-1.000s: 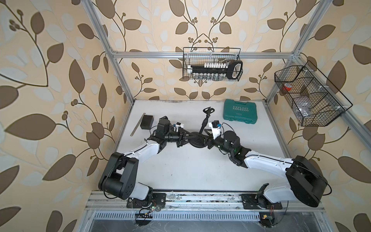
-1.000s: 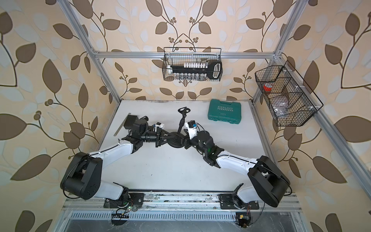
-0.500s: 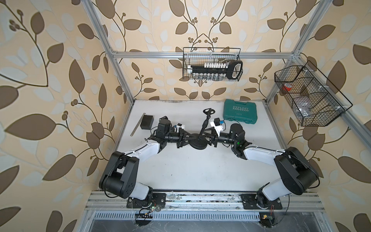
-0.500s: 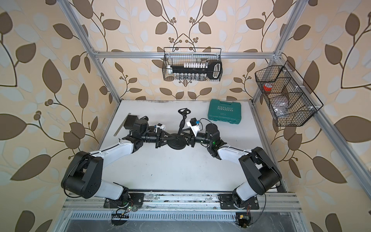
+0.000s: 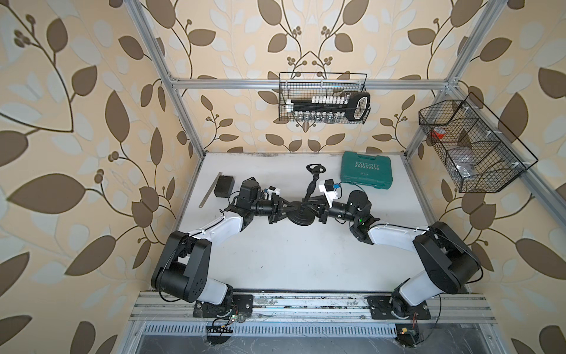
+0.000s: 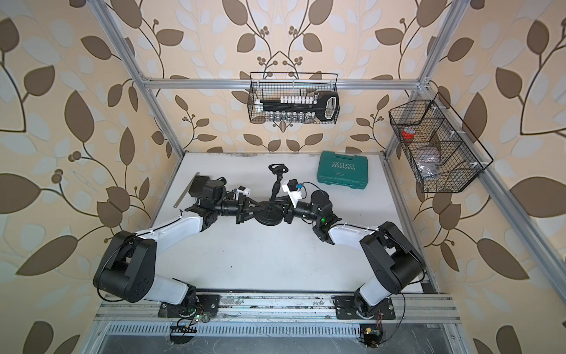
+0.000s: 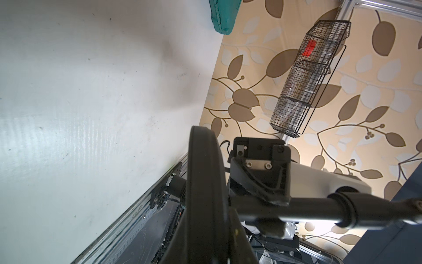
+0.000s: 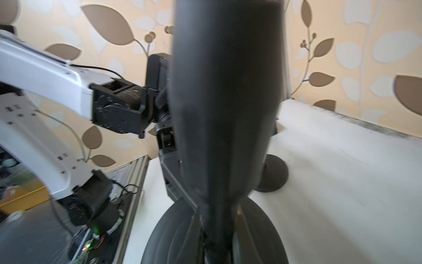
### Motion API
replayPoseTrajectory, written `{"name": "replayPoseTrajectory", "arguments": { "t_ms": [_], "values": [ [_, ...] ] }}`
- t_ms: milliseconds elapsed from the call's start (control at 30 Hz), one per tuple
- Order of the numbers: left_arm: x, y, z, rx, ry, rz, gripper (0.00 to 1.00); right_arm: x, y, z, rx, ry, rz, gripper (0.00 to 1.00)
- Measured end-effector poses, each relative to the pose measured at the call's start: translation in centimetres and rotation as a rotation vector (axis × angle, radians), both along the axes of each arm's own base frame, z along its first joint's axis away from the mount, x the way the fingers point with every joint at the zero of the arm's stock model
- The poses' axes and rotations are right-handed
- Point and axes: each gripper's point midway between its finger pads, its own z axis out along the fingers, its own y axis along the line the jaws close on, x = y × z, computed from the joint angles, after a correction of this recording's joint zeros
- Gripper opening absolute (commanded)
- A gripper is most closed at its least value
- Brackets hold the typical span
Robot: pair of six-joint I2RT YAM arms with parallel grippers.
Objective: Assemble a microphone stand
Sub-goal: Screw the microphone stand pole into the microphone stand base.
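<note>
Round base (image 5: 301, 217) likely heavy, stiff, smooth; left fingers (image 5: 280, 205) pinched on its rim; right fingers (image 7: 258, 182) clamped on thin rigid pole (image 7: 319, 209) just above base.

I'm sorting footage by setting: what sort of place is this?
Probably a robotics test cell, not a real room: an aluminium frame lined with leaf wallpaper, two robot arms bolted to a rail, and a hung wire basket.
</note>
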Motion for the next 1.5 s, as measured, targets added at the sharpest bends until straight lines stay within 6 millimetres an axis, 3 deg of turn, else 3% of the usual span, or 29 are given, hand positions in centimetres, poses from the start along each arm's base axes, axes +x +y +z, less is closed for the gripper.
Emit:
{"name": "replayPoseTrajectory", "arguments": {
  "t_ms": [200, 300, 333, 400, 433, 533, 667, 867, 1133, 1300, 1500],
  "values": [
    [0.0, 0.1, -0.1, -0.001, 0.001, -0.001, 0.00, -0.2, -0.2, -0.2, -0.028, 0.083, -0.443, 0.00],
    [-0.3, -0.2, -0.1, 0.000, 0.006, -0.008, 0.00, -0.4, -0.7, -0.2, -0.034, 0.099, -0.568, 0.00],
    [-0.3, -0.2, -0.1, -0.001, 0.007, -0.008, 0.00, -0.4, -0.8, -0.2, -0.038, 0.099, -0.583, 0.12],
    [-0.2, -0.2, -0.1, -0.001, 0.009, -0.006, 0.00, -0.2, -0.8, -0.2, -0.049, 0.096, -0.582, 0.45],
    [-0.2, -0.3, 0.0, -0.004, 0.008, -0.004, 0.00, -0.1, -0.8, -0.4, -0.073, 0.089, -0.562, 0.56],
    [0.0, -0.3, 0.2, -0.008, 0.001, 0.000, 0.00, 0.2, -1.0, -1.2, -0.128, 0.082, -0.461, 0.68],
    [-0.1, -0.3, 0.1, -0.007, 0.008, -0.002, 0.01, 0.7, -2.6, -0.9, -0.134, 0.046, -0.307, 0.70],
    [-0.6, -0.3, -0.1, -0.004, 0.014, -0.024, 0.01, 0.8, -4.0, 0.1, -0.091, 0.003, -0.073, 0.66],
    [-1.6, -0.3, -0.4, -0.007, 0.032, -0.071, 0.00, -0.2, -1.4, 0.4, -0.053, -0.008, 0.173, 0.42],
    [-1.5, -0.2, -0.5, 0.000, 0.032, -0.063, 0.00, -1.0, -0.3, 0.5, -0.027, -0.015, 0.224, 0.02],
    [-0.9, 0.1, -0.7, 0.016, 0.016, -0.036, 0.00, -0.8, 0.0, 0.2, -0.014, -0.010, 0.045, 0.00]
  ]
}}
